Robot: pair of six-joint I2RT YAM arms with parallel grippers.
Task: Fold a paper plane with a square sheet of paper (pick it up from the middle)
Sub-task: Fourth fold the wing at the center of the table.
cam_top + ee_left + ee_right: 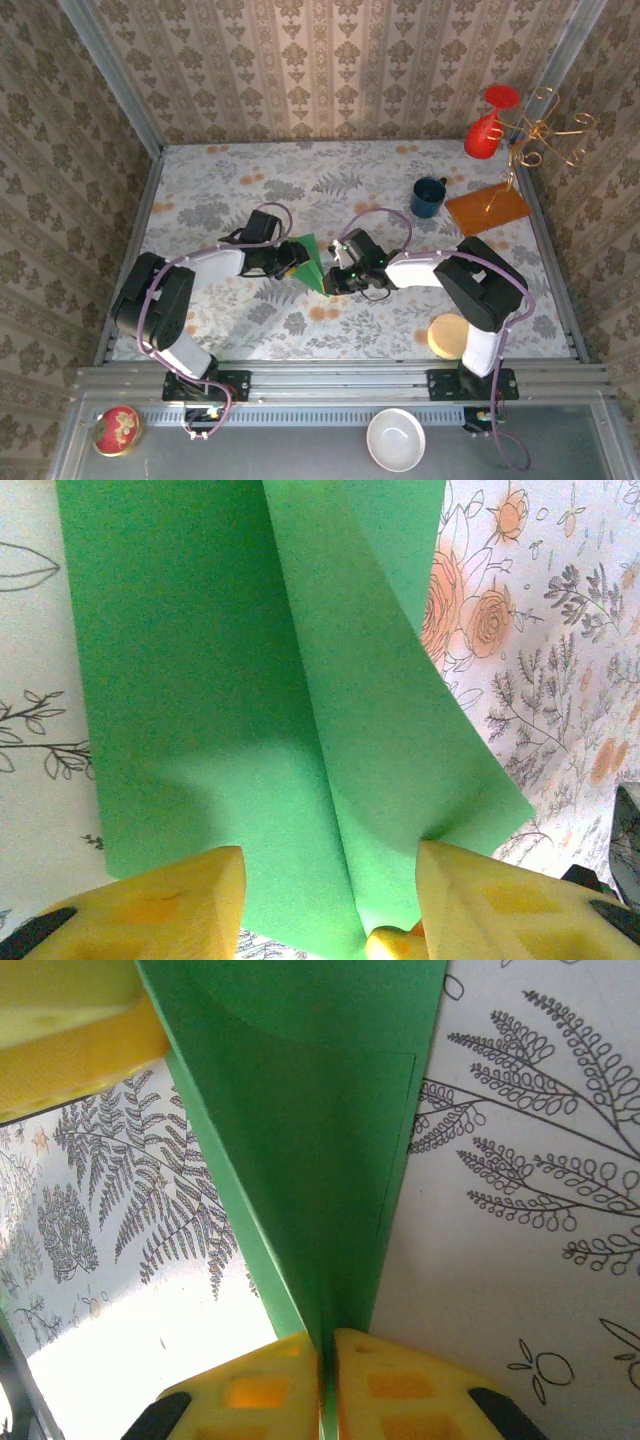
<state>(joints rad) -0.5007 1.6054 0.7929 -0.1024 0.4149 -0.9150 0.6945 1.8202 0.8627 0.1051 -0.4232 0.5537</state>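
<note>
The green sheet of paper (312, 258) is partly folded and sits mid-table between my two grippers. In the left wrist view the sheet of paper (200, 700) shows a long central crease, with one flap lifting on the right. My left gripper (330, 865) is open, its yellow fingers (190, 900) standing apart on either side of the crease at the paper's near end. My right gripper (327, 1345) is shut on the folded edge of the paper (320, 1160), which stands upright between its pads. In the top view the left gripper (292, 257) is at the paper's left and the right gripper (335, 278) at its lower right corner.
A blue mug (428, 196) and an orange-brown board (487, 209) stand at the back right, beside a gold wire stand with a red piece (487, 130). A tan disc (449, 335) lies by the right arm's base. A white bowl (395, 440) sits just beyond the front rail, on the grey surface.
</note>
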